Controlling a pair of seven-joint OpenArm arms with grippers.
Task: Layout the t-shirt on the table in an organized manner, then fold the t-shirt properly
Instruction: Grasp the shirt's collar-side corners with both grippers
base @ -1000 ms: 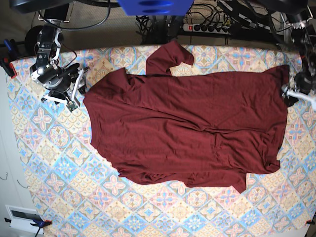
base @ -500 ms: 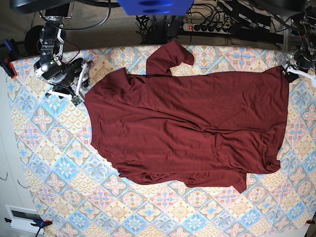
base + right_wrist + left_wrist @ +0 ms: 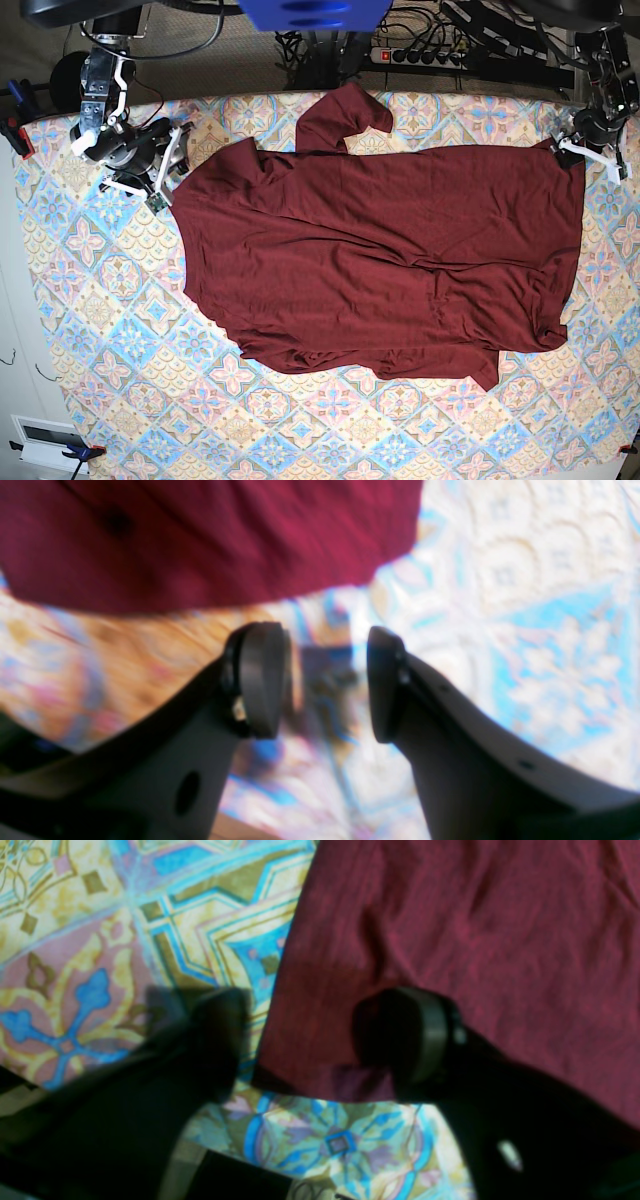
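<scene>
The t-shirt (image 3: 380, 260) was thin, matt maroon jersey cloth, softly wrinkled. Under it the table (image 3: 120, 330) wore a smooth printed cloth. The left gripper (image 3: 300, 1040) beside the hem had matt black plastic fingers (image 3: 415, 1035).

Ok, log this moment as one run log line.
t-shirt: spread, rumpled, unfolded | left gripper: open, at shirt corner | right gripper: open, beside shirt
</scene>
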